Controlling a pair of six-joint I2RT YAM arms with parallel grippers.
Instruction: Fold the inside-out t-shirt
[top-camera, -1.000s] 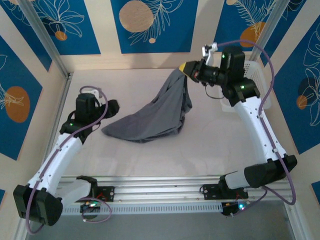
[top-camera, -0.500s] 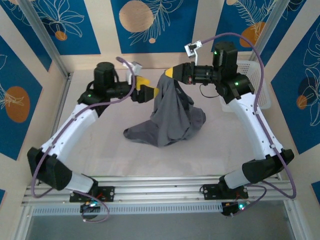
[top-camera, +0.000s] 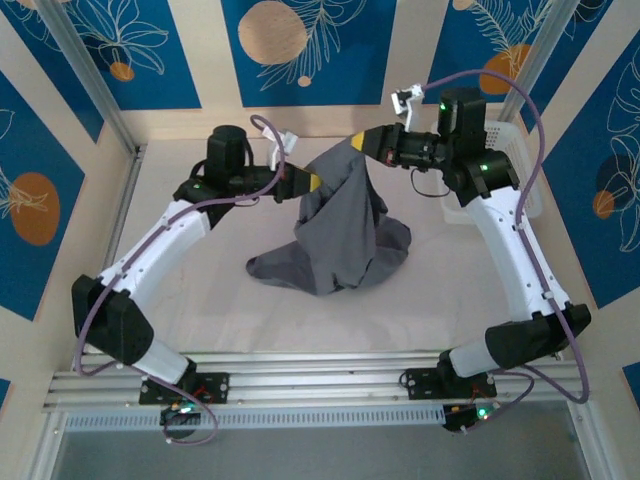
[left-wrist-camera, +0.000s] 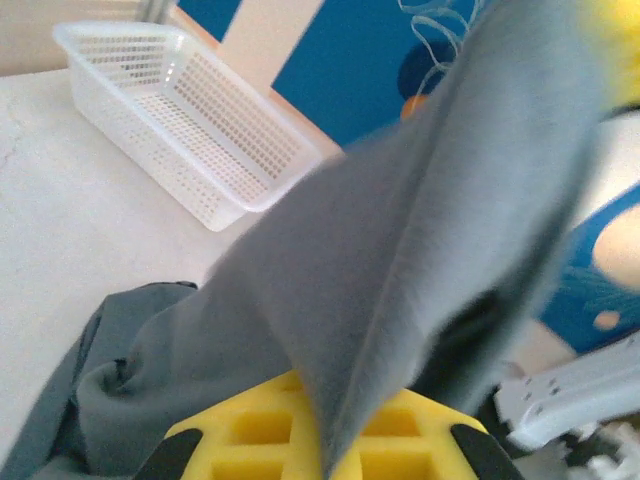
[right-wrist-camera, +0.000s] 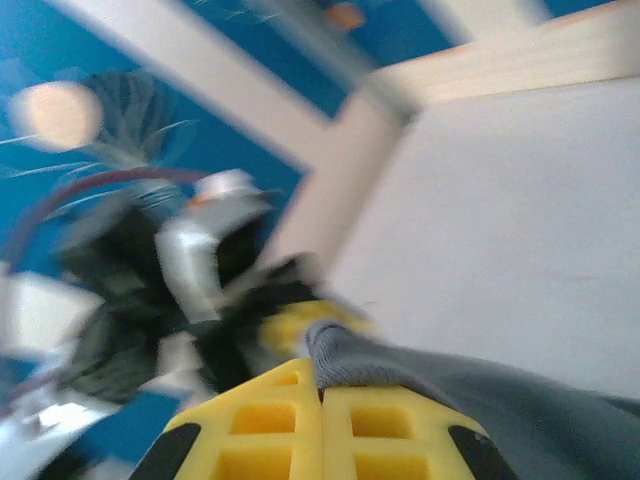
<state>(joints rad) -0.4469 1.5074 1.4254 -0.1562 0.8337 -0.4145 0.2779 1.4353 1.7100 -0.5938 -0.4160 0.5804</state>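
Beyond the raised t-shirt (top-camera: 340, 230), white basket (left-wrist-camera: 180, 110) on the table (top-camera: 200, 300); right arm (top-camera: 505, 235) alongside

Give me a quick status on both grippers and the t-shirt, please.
Left gripper shut on t-shirt. Right gripper shut on t-shirt, raised. Rest heaped on table. Basket well aside.

Top view: left arm (top-camera: 160, 240) runs from lower left up toward centre, left gripper (top-camera: 311, 183) clamped on the t-shirt (top-camera: 340, 235). The right arm (top-camera: 515, 250) climbs the right side, wrist turned left, right gripper (top-camera: 366, 143) above centre, pinching the same cloth. Tips face each other, close but apart
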